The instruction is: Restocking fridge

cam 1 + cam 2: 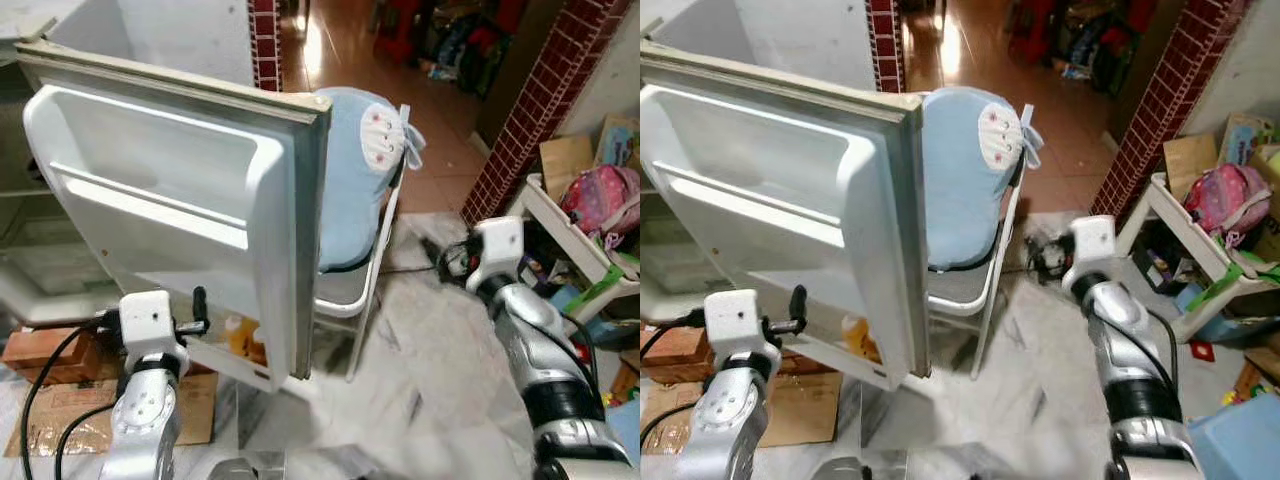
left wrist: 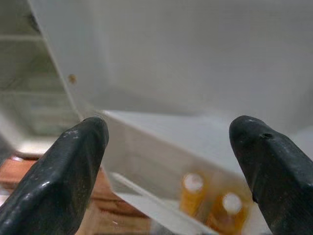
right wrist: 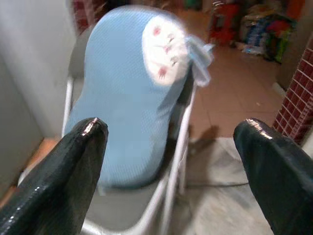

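Fridge door (image 1: 170,200): white, swung wide open, inner face toward the camera, with a moulded upper shelf and a lower door bin (image 1: 235,355).

Fridge body (image 1: 30,240): behind the door at the robot's left, pale shelves dimly visible.

Chair (image 1: 350,290): white frame, grey seat, just beyond the door's free edge. A light-blue cushion (image 1: 350,180) with a white patch stands upright against its backrest.

White rack (image 1: 560,225): at the robot's right beside a red brick pillar (image 1: 530,110); carries a pink bag (image 1: 600,195) and cardboard.

Cardboard sheet (image 1: 70,410): flat on the floor under the left arm, next to a reddish-brown box (image 1: 45,355).

Left gripper (image 2: 168,161): raised close in front of the lower part of the fridge door; fingers spread wide apart, nothing between them. Its wrist view looks past both fingertips (image 2: 73,161) into the door bin.

Right gripper (image 3: 171,171): held out in front of the chair, well apart from the fridge door; fingers wide apart and holding nothing. The blue cushion shows between them, some way off.

Orange bottles (image 2: 208,203): at least two, white caps, standing upright in the lower door bin, just ahead of and below the left gripper, not touching it. From the head view they show as an orange-yellow patch near the door's free edge.
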### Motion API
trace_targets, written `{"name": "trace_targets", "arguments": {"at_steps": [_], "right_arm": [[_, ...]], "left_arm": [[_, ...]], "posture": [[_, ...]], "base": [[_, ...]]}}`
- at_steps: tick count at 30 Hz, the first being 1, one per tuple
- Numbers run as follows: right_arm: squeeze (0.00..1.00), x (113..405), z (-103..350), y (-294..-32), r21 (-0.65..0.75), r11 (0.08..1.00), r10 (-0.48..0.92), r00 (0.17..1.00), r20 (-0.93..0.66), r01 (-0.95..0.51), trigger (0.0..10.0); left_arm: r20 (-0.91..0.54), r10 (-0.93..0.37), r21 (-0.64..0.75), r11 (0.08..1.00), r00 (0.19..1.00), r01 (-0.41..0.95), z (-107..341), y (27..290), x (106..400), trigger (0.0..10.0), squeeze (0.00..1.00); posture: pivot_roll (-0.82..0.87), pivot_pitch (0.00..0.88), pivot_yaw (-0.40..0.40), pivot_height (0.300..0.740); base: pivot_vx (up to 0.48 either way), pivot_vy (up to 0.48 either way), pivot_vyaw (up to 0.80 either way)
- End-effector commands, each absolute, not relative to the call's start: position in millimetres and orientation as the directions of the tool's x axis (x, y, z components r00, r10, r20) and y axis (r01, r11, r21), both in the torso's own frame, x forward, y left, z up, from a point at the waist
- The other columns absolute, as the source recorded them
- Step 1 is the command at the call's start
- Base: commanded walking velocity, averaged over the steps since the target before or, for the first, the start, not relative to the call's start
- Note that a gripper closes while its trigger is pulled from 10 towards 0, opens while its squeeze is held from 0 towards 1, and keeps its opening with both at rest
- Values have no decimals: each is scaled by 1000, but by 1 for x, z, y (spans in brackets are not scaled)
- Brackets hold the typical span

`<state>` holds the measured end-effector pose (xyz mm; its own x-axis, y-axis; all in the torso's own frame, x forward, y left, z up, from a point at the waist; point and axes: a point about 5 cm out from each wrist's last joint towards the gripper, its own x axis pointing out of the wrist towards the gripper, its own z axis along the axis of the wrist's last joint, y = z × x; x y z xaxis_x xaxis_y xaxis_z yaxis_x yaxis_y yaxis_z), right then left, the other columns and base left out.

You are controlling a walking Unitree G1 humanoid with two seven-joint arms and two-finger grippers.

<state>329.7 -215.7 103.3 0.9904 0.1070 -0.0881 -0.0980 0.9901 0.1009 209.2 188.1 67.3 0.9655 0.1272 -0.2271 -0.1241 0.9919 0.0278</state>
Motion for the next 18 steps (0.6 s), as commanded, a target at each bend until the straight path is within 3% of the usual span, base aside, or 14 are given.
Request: {"name": "trace_targets", "arguments": {"at_steps": [1, 6, 10, 15, 18], "right_arm": [[0, 334, 109, -208, 154, 984, 97, 994, -54, -88, 10000], [0, 322, 122, -179, 97, 976, 192, 980, 52, -196, 10000], [0, 286, 112, -169, 48, 973, 227, 974, 18, -227, 10000], [0, 257, 92, -178, -9, 980, 198, 977, -77, -200, 10000], [0, 258, 84, -183, -15, 986, 163, 978, -128, -166, 10000]], "left_arm": [[-188, -9, 16, 1000, 982, 13, 74, 178, 206, 10000, 0], [-130, -63, 47, 996, 990, 70, 85, 175, 197, 10000, 0], [-84, -19, 65, 998, 996, 25, 93, 175, 183, 10000, 0], [-58, 29, 101, 995, 998, -23, 97, 183, 167, 10000, 0], [-69, 48, 128, 991, 996, -39, 92, 182, 162, 10000, 0]], "posture": [[73, 29, -25, 740], [90, 15, -34, 740], [84, 0, -40, 740], [78, 0, -46, 740], [78, 0, -49, 740]], "base": [[0, 0, 0], [0, 0, 0], [0, 0, 0], [0, 0, 0], [0, 0, 0]]}}
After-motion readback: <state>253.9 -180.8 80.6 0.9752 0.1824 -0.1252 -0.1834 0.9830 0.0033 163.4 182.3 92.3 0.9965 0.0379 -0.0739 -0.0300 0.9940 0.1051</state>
